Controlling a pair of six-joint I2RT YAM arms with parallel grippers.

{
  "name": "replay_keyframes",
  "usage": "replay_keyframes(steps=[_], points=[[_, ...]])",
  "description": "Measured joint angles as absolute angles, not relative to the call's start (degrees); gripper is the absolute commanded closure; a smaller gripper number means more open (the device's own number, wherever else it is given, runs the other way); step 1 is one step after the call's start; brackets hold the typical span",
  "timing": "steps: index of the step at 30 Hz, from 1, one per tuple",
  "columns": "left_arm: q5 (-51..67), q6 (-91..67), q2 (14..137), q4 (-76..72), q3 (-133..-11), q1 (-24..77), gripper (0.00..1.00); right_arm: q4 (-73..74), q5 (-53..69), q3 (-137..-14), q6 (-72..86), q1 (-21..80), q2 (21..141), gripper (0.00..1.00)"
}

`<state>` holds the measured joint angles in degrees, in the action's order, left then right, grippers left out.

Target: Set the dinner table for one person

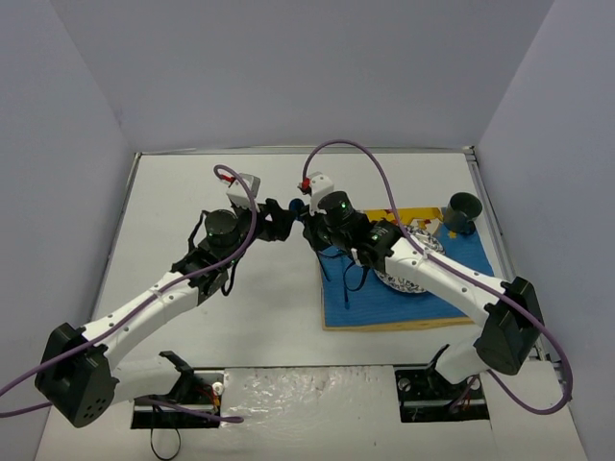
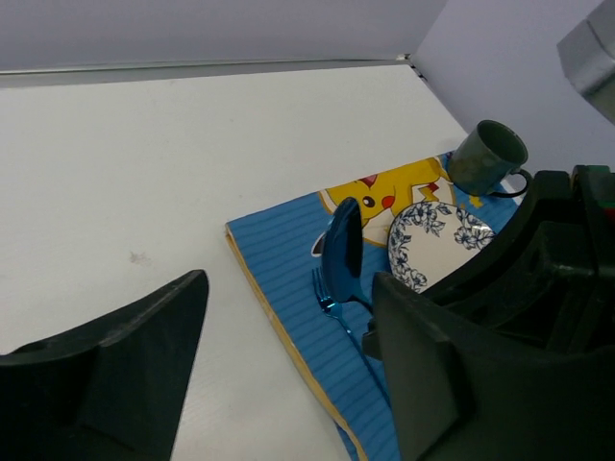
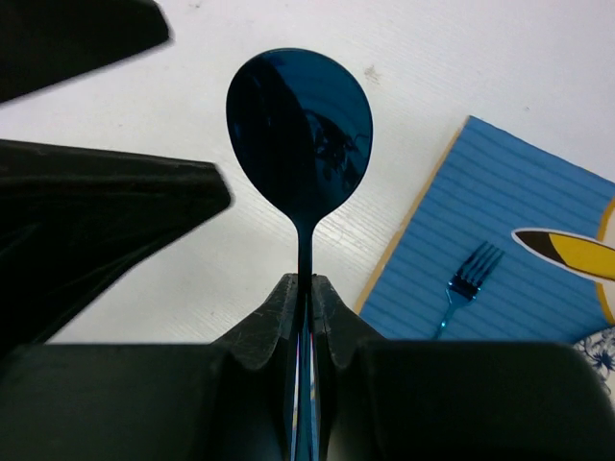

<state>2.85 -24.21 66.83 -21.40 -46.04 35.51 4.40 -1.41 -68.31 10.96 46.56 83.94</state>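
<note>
A shiny blue spoon (image 3: 300, 125) stands bowl-out from my right gripper (image 3: 306, 288), which is shut on its handle. In the top view this right gripper (image 1: 309, 229) hangs over the dinner table (image 1: 192, 192) at the mat's far left corner. My left gripper (image 1: 279, 219) faces it from the left. The left gripper (image 2: 288, 288) is open, and the spoon (image 2: 343, 252) stands just beyond its right finger, touching neither finger. A blue fork (image 2: 332, 300) lies on the blue cartoon mat (image 2: 279, 245), left of a floral plate (image 2: 437, 240).
A dark green mug (image 2: 488, 157) sits at the mat's far right corner, beside the plate. In the top view the mat (image 1: 384, 307), plate (image 1: 404, 279) and mug (image 1: 463, 213) lie under and beyond the right arm. Grey walls ring the table.
</note>
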Motion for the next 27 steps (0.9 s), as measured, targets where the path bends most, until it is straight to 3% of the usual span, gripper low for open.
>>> replay_keyframes(steps=[8,17,27], points=[[-1.2,-24.1,61.5,-12.7,-46.4,35.4,0.08,5.3,-2.7,-61.0,9.6,39.2,79.8,1.00],[-2.2,-22.5,53.7,9.3,-54.6,29.4,0.06,9.2,-3.3,-56.2,4.4,24.2,74.2,1.00],[6.7,-16.7,52.3,28.7,-59.4,17.7,0.05,10.9,-5.0,-55.9,-3.2,12.7,73.0,1.00]])
